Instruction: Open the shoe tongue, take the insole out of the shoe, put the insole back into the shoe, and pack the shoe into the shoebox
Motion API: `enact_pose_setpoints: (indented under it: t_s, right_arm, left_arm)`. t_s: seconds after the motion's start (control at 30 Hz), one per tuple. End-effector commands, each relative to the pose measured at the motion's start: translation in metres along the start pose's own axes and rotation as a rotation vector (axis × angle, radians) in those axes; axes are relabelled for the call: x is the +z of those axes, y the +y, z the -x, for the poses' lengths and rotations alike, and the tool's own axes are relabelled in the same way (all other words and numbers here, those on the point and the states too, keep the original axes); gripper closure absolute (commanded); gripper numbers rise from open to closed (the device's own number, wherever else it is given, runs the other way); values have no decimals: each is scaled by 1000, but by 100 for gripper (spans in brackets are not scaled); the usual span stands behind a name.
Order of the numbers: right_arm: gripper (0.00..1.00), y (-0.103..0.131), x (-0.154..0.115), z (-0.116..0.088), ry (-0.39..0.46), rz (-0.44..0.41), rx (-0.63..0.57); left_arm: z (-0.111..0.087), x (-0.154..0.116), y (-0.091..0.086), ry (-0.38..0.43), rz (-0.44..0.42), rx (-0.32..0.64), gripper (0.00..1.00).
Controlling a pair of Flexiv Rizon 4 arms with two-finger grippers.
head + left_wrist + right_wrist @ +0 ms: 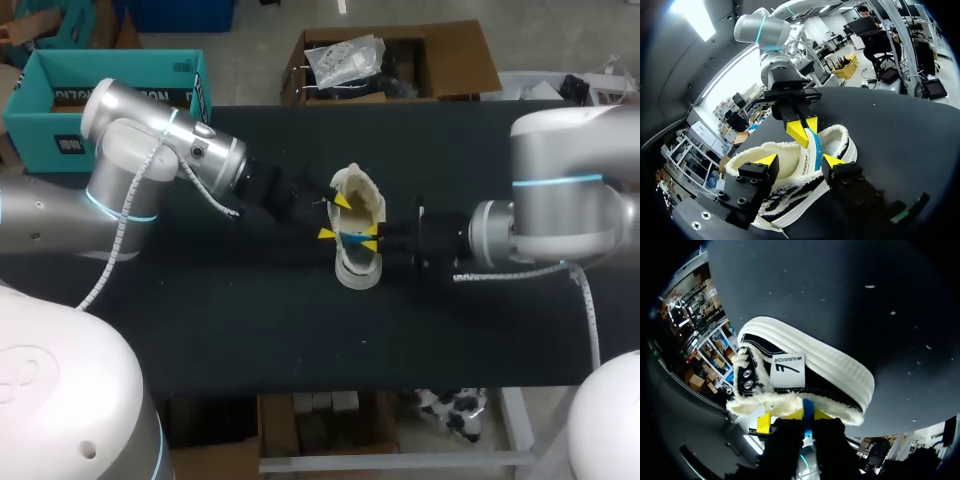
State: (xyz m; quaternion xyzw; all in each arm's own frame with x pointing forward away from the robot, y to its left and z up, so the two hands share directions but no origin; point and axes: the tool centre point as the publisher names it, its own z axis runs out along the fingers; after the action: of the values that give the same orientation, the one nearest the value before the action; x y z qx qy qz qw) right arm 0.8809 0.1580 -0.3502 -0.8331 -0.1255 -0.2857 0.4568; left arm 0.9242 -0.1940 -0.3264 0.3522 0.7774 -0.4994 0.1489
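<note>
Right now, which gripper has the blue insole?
The right gripper: the blue insole is pinched between its yellow tips. The left gripper only rests at the fleece-lined shoe.

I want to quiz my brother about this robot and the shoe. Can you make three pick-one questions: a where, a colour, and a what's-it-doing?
1. Where is the shoe? A on the black table, between the arms; B in a box; C on the floor.
2. What colour is the insole? A red; B blue; C green.
3. What is the right gripper doing? A pinching the insole; B hanging open above the shoe; C holding a box.
Answers: 1 A, it lies mid-table between both arms. 2 B, the strip rising from the shoe is blue. 3 A, its yellow tips close on the insole.
</note>
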Motion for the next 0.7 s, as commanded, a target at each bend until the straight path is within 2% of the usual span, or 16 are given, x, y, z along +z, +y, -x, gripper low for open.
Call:
enact_pose_setpoints:
  t_s: [0.03, 0.23, 0.3, 0.37, 0.43, 0.5, 0.53, 0.6, 0.7]
  right_arm:
    - [100, 1, 2, 4, -40, 19, 3]
    - [100, 2, 7, 15, -96, 49, 4]
    - [100, 3, 8, 19, -111, 68, 5]
    - [100, 5, 8, 23, -114, 75, 10]
    - [82, 5, 6, 26, -114, 75, 14]
    - [58, 2, 1, 28, -106, 71, 17]
    - [53, -2, -2, 29, -102, 76, 10]
    - [52, -11, -10, 28, -90, 74, -11]
    - [54, -27, -21, 25, -83, 79, -47]
  left_arm:
    - [-1, -22, -10, -20, 6, -34, 0]
    - [2, -39, -20, -54, -4, -109, 0]
    - [2, -44, -24, -60, -41, -131, 0]
    - [2, -49, -28, -67, -43, -143, 0]
    - [2, -54, -30, -78, -26, -170, 0]
    - [2, -60, -32, -77, -11, -215, 0]
    - [2, -62, -33, -71, 11, -220, 0]
    - [2, -68, -35, -55, 41, -261, 0]
    - [3, -77, -36, -20, 101, -322, 0]
